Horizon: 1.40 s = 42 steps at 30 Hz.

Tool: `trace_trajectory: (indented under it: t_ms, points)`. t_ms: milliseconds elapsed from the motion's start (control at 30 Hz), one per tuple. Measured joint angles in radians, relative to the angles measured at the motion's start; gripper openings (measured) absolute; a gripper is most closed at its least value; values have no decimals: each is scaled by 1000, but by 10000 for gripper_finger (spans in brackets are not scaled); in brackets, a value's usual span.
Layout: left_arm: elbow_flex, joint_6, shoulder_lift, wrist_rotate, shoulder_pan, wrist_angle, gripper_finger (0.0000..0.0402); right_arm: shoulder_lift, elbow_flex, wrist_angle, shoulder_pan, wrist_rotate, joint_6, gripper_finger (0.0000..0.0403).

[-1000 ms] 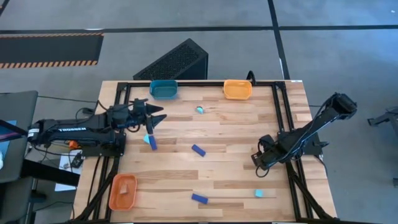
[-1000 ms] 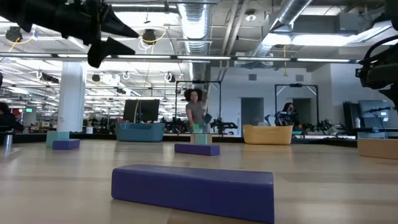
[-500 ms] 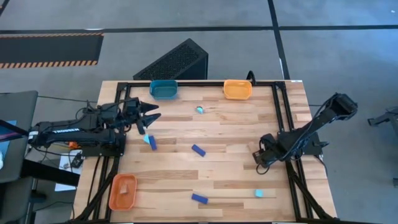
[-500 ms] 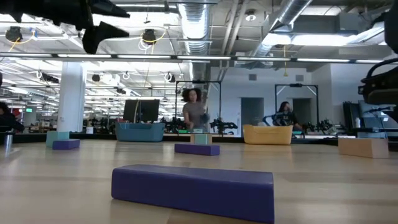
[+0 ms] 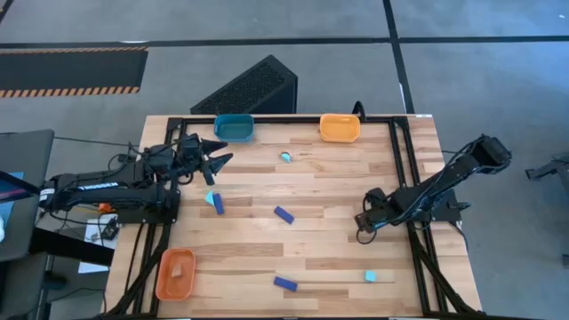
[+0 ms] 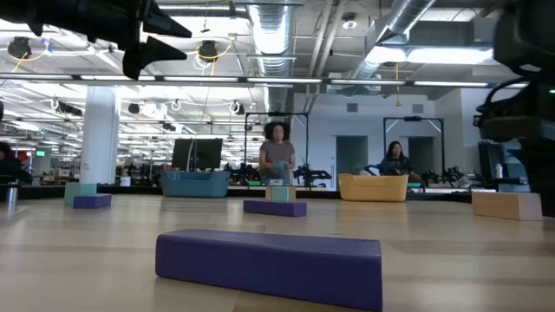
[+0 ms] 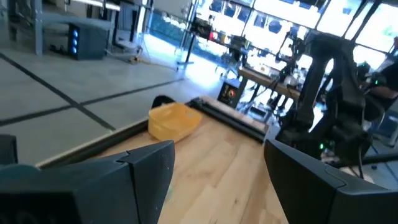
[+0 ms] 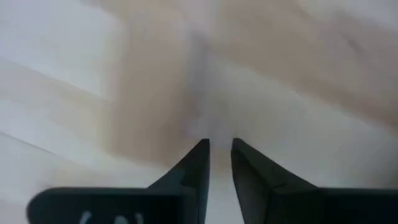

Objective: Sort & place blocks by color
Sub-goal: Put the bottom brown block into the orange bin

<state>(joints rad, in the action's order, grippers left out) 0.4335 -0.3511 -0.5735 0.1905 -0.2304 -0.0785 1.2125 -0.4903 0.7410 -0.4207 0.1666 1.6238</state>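
Three blue bars (image 5: 284,214) lie mid-table; we note cyan chunks (image 5: 370,276) scattered, one tan piece in the near orange tray (image 5: 161,286). Left gripper (image 5: 222,151) is raised, spread, empty. Right gripper (image 8: 219,146): fingers nearly together over blurred wood; we cannot tell any hold.

Table (image 5: 338,178) centre open; 1 dark blue bar (image 5: 284,214) lies mid-table, trays at edges.

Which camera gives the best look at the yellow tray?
The low view: the yellow tray shows sharp from the side, at the table's far edge. The high view shows its top, small. The left wrist view shows it tilted and blurred. The right wrist view misses it.
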Motion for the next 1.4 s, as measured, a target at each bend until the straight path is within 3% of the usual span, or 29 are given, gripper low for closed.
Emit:
trace_trajectory:
  t_ms: [167,400,633,900,1100,1267,1400]
  points:
    - [12,-8,-21,-55,-34,23,238,-1,-2,-40,25,0,-35,46]
    - [51,11,-37,-56,-66,34,238,-2,-26,-131,70,57,-101,7]
    - [51,-7,-52,-115,-114,37,238,-3,-108,-112,129,131,-197,13]
    - [51,1,-48,-125,-121,32,238,-3,-216,-27,171,139,-355,14]
    - [51,68,-58,-125,-120,24,238,-4,-241,-29,190,151,-861,72]
    - [50,108,-89,-153,-120,-71,238,33,-241,-43,195,152,-1261,166]
    - [50,115,-113,-191,-104,-123,238,91,-241,-42,195,151,-1422,248]
